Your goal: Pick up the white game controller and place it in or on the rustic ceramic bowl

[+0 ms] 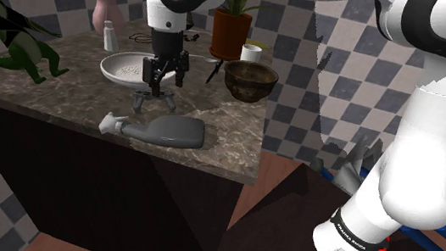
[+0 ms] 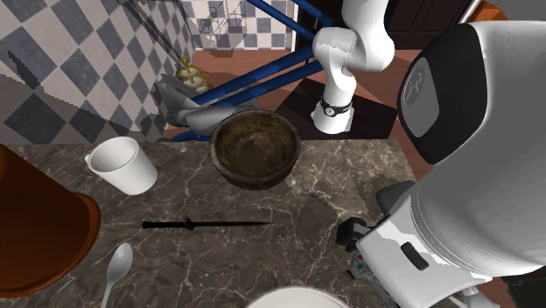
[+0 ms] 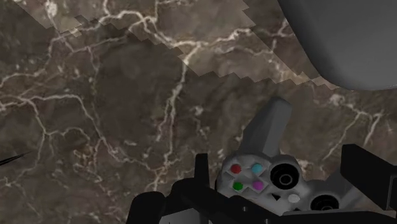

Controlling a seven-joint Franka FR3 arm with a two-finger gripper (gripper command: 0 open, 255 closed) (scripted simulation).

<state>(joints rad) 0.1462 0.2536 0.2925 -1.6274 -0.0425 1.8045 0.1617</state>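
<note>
jaws wide, straddling the pale grey game controller [image 3: 254,179] flat on the dark marble table [image 1: 62,95]; closing off-centre on its thumbsticks could squirt it out before the dark brown round bowl [image 1: 250,81] at its 2 o'clock, shoulder view.

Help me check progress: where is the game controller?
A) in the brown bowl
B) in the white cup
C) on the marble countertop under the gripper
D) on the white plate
C: the game controller lies on the marble countertop, between the open fingers of the gripper.
</note>
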